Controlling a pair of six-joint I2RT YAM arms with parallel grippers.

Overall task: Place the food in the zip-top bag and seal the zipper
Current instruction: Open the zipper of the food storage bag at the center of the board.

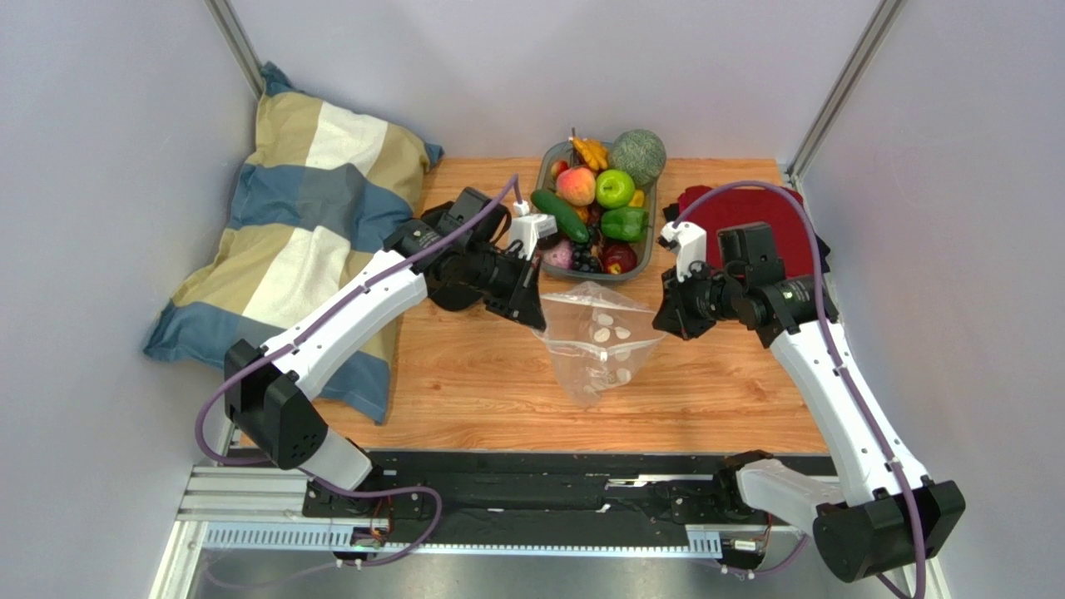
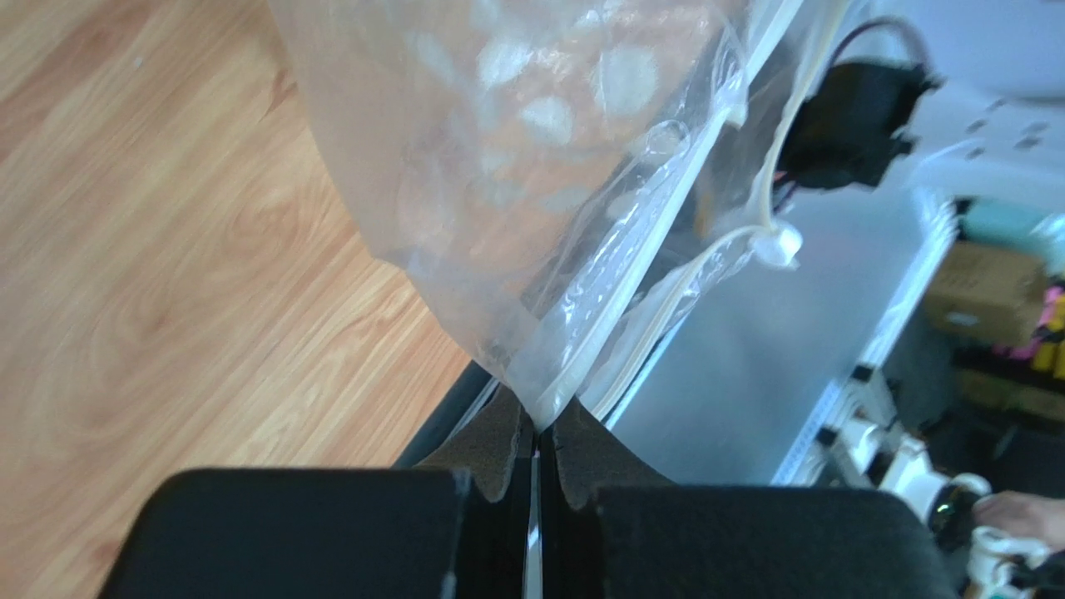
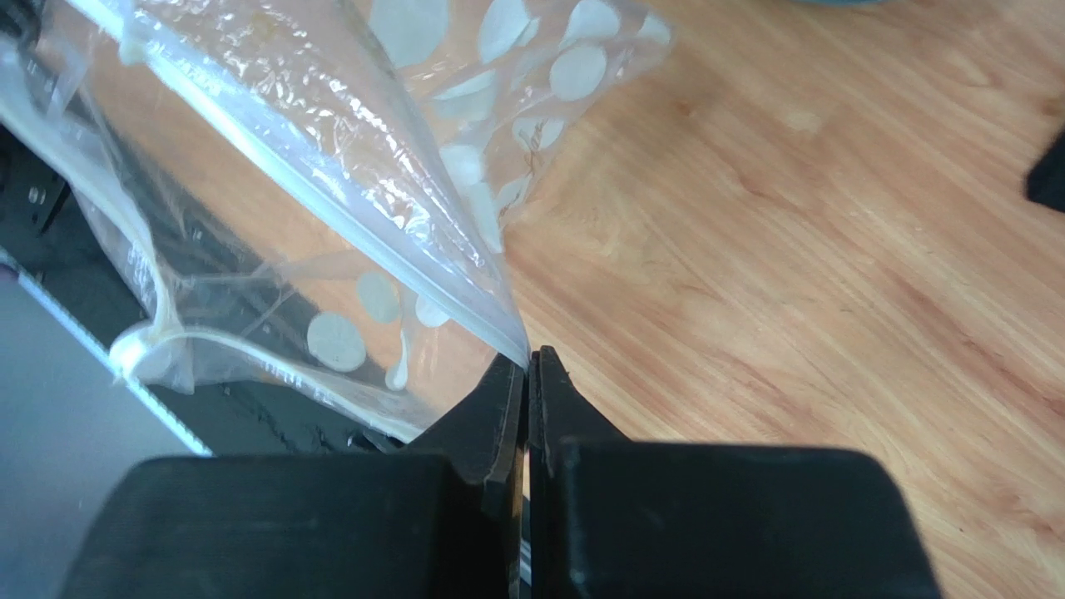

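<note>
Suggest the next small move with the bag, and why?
Probably lower the bag onto the table so one arm can let go: left gripper and right gripper each pinch a mouth corner, the zipper gapes, and only printed dots show inside.

The top external camera is looking steeply down from above and behind the arm bases, taking in the whole table (image 1: 475, 399) from afar. The left wrist camera is peering along the left gripper (image 2: 535, 431) and the right wrist camera along the right gripper (image 3: 528, 368), both very close. All three are sharing the zip-top bag (image 1: 600, 343).
</note>
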